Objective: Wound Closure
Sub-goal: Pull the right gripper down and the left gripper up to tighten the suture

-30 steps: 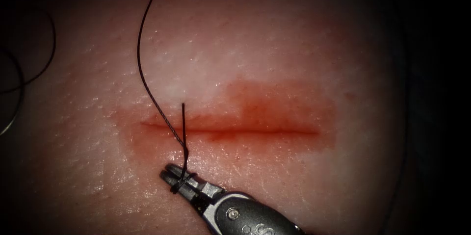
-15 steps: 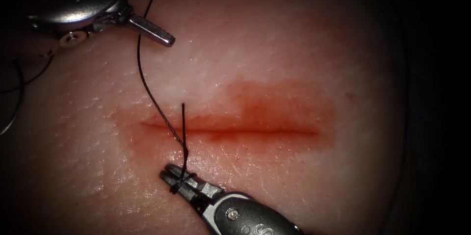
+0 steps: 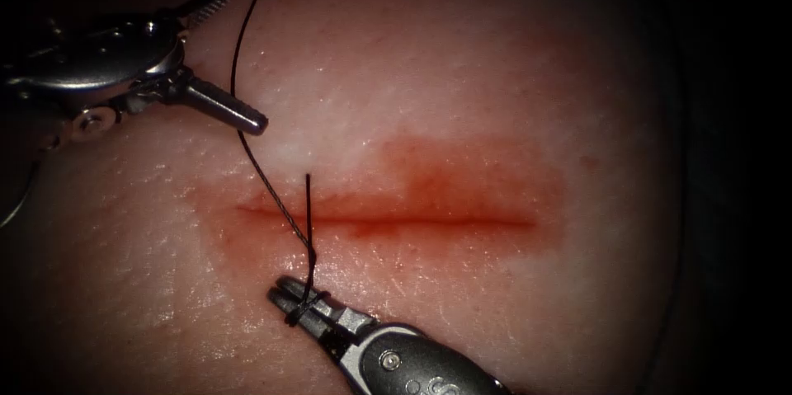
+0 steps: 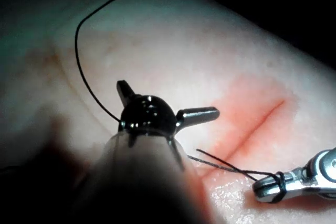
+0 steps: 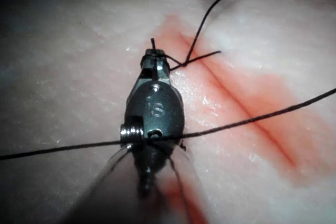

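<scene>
The right tool (image 3: 290, 302), lower centre, pinches the thread (image 3: 307, 230) wound around its fingers, just below the cut (image 3: 388, 219). The left tool (image 3: 219, 57), upper left, has come in with fingers spread, empty, beside the long strand: knot-tying, seemingly. The needle is partly visible at the left edge.

Both silver steel tools (image 3: 285, 300) (image 3: 206, 57) have serrated jaws; one housing seemingly stamped 16.
</scene>
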Robot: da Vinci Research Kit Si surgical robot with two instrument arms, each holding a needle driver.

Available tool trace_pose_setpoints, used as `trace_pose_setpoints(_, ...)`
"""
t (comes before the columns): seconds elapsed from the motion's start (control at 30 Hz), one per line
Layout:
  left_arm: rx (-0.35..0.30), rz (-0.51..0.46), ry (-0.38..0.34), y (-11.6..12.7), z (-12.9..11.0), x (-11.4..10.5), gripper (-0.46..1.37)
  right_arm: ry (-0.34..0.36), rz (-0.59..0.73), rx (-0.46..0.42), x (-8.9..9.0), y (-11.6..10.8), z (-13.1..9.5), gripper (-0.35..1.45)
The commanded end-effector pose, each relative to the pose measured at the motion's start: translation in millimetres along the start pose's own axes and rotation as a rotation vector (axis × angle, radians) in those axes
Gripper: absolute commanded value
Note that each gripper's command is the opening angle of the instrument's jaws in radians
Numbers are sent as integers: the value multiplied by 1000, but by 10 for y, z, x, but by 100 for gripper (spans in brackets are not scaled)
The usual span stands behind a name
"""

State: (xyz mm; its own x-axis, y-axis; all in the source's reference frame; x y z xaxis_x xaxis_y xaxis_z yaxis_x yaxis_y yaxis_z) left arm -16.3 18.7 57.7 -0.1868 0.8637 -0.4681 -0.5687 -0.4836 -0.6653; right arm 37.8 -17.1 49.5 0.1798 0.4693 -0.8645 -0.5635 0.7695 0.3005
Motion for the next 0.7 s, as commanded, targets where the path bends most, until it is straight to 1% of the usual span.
trace_pose_setpoints(0.03,17,-28,-31,0,2,0,133,0,0,-5,0,0,0,-35)
trace_pose_setpoints(0.07,36,-53,-60,-1,4,-4,133,0,0,-5,0,-1,0,-35)
trace_pose_setpoints(0.1,42,-75,-103,-4,8,-11,133,0,0,-5,0,-2,0,-35)
trace_pose_setpoints(0.17,42,-94,-151,-8,15,-19,133,0,0,-4,1,-3,1,-35)
trace_pose_setpoints(0.27,37,-125,-163,-19,26,-29,134,1,-6,-4,1,-4,0,-35)
trace_pose_setpoints(0.33,6,-175,-159,-26,33,-33,132,1,-6,-4,2,-4,0,-35)
trace_pose_setpoints(0.37,-3,-181,-160,-27,34,-34,131,1,-6,-4,2,-4,0,-35)
trace_pose_setpoints(0.4,-50,-222,-154,-30,37,-36,125,1,-12,-4,2,-4,0,-35)
trace_pose_setpoints(0.47,-105,-250,-130,-33,38,-36,126,1,-12,-4,2,-4,0,-35)
trace_pose_setpoints(0.5,-170,-286,-84,-35,36,-35,130,1,-18,-4,2,-4,0,-35)
trace_pose_setpoints(0.63,-266,-340,-25,-37,32,-30,126,1,-18,-4,2,-4,0,-35)
trace_pose_setpoints(0.7,-284,-346,-26,-36,31,-29,124,1,-23,-4,2,-4,0,-35)
